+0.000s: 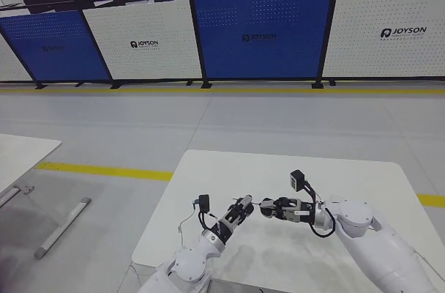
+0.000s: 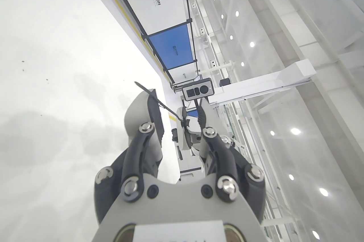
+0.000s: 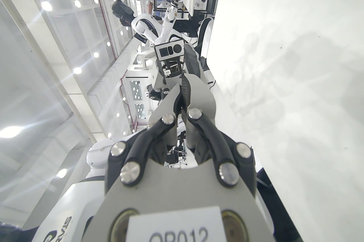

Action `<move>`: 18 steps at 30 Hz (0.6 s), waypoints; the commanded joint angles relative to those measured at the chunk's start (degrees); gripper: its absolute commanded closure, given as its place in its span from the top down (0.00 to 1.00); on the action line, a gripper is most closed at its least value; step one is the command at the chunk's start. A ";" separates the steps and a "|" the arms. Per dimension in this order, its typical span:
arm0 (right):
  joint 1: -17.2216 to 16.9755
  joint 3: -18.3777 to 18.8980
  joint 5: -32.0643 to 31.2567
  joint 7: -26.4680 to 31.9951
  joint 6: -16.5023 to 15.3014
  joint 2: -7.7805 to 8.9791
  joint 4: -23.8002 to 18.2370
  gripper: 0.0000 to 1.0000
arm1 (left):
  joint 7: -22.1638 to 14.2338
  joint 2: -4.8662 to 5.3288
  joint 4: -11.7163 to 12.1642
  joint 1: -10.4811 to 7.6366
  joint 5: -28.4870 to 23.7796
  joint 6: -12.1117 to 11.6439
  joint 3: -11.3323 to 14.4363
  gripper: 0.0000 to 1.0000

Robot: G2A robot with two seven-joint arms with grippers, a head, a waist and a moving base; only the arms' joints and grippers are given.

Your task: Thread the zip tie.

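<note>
Both grippers hover tip to tip over the middle of the white table (image 1: 339,176). My right gripper (image 1: 268,208) comes in from the right, shut on one end of the thin black zip tie (image 2: 167,110). In the right wrist view its pads (image 3: 184,89) meet. The tie runs from there across the tip of one pad (image 2: 153,104) of my left gripper (image 2: 176,99), and its pointed free end sticks out past that finger. My left gripper (image 1: 244,206) is open, its fingers well apart. In the top view the tie (image 1: 256,201) is a faint line between the two grippers.
The table's front-left corner (image 1: 138,260) lies near my left arm. A second white table (image 1: 17,154) stands off to the left across bare floor. Blue and white panels (image 1: 259,36) line the back.
</note>
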 commanded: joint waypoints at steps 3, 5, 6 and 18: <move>0.00 0.00 0.00 0.00 0.00 0.00 0.00 0.00 | -0.30 0.02 -0.11 0.27 0.44 -0.11 -0.14 0.00; 0.00 0.00 0.00 0.00 0.00 0.00 0.00 0.00 | -0.26 -0.01 -0.14 0.28 0.64 0.01 -0.11 0.00; 0.00 0.00 0.00 0.00 0.00 0.00 0.00 0.00 | -0.25 -0.02 -0.13 0.27 0.71 0.03 -0.11 0.00; -2.02 1.90 0.17 -1.71 0.08 0.23 -1.96 1.00 | -0.17 -0.16 -0.03 0.35 1.25 -0.15 -0.15 0.00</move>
